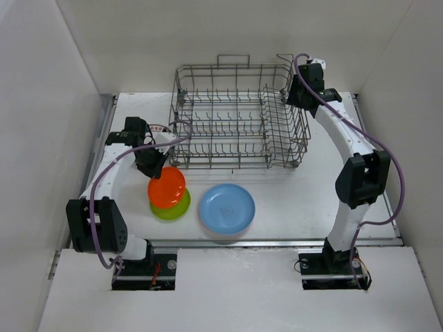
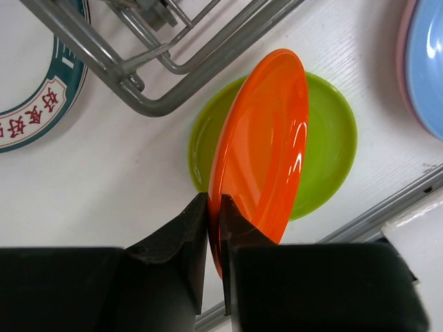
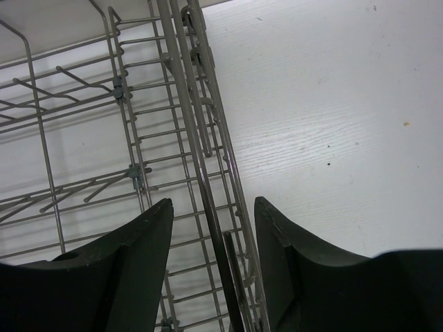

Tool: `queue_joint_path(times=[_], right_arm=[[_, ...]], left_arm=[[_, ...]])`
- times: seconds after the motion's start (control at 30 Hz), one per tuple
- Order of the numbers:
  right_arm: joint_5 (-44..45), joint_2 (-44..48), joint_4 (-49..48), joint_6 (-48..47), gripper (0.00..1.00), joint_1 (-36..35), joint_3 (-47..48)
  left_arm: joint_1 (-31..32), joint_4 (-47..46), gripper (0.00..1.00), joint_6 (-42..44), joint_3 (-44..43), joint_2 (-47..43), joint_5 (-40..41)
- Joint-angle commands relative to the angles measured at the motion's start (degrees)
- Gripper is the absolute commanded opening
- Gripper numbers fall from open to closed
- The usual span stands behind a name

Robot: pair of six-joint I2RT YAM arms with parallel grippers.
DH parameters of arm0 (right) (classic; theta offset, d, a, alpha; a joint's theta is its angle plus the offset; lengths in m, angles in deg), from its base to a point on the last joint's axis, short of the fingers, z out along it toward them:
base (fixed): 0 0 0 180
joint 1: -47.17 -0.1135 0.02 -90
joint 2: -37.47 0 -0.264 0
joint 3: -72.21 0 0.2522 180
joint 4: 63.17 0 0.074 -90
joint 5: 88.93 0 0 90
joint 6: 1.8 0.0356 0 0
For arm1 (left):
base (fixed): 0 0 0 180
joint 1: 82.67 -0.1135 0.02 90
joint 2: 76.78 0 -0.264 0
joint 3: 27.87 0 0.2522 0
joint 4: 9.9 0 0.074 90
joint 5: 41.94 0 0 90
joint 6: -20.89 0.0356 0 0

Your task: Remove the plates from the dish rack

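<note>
Dish rack (image 1: 239, 117) at 12 o'clock of table (image 1: 304, 200), no plates seen inside. Blue plate (image 1: 227, 207) at rack's 6 o'clock; green plate (image 1: 169, 209) at 7. Placing step, likely: orange plate (image 2: 266, 138) tilted over green plate, rim pinched tight by left gripper (image 2: 214, 207) at plate's 12 o'clock. Next, probably: lower flat, release. Right gripper (image 3: 213, 207) half-spread, straddling rack wall, gripping nothing.

A white desk (image 1: 297, 200) with a faint wood grain fills the enclosure. Plain white panels close it in: a back wall (image 1: 228, 34) along the far edge, a left wall (image 1: 41, 104) and a right wall (image 1: 408, 83). A metal rail (image 1: 277, 242) runs along the near edge. The light is even and soft, with faint shadows.
</note>
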Motion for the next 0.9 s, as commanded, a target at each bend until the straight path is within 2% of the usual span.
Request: queue_joint_path(times=[0.0, 0.1, 0.27, 0.3, 0.4, 0.47, 0.57, 0.7, 0.73, 0.83, 0.87], right_arm=[[-0.5, 1.3, 3.4, 0.0, 0.56, 0.1, -1.5], [-0.5, 1.3, 3.4, 0.0, 0.56, 0.1, -2.1], [-0.5, 1.3, 3.9, 0.0, 0.56, 0.1, -2.1], [-0.5, 1.3, 3.9, 0.0, 0.56, 0.1, -2.1], [0.0, 1.3, 3.9, 0.0, 0.56, 0.1, -2.1], [0.0, 1.3, 3.9, 0.0, 0.56, 0.1, -2.7], [0.5, 1.9, 4.4, 0.0, 0.56, 0.1, -2.7], [0.5, 2.5, 4.4, 0.0, 0.56, 0.1, -2.7], [1.1, 2.5, 5.1, 0.0, 0.60, 0.1, -2.0], [2.2, 4.8, 5.1, 0.0, 0.63, 0.1, -1.4], [3.3, 5.6, 5.1, 0.0, 0.65, 0.1, -1.4]], left_arm=[[-0.1, 1.7, 0.09, 3.9, -1.4, 0.7, 1.4], [-0.1, 6.0, 0.11, 8.3, -2.5, 1.3, 1.4], [1.9, 8.7, 0.11, 10.3, -3.7, 4.1, 0.8], [1.9, 9.2, 0.13, 10.3, -4.3, 4.1, 0.8], [3.1, 10.7, 0.38, 11.0, -4.8, 6.9, 0.8], [4.1, 11.5, 0.51, 12.3, -4.8, 8.1, 3.7], [4.7, 12.1, 0.54, 12.3, -5.3, 8.7, 4.9], [4.7, 10.9, 0.57, 11.8, -8.0, 5.3, 7.1], [4.2, 10.8, 0.57, 11.3, -9.0, 4.6, 7.2], [-0.7, 10.3, 0.60, 5.1, -15.2, 1.9, 5.5], [-2.2, 7.0, 0.63, 1.8, -16.8, 1.2, 5.5]])
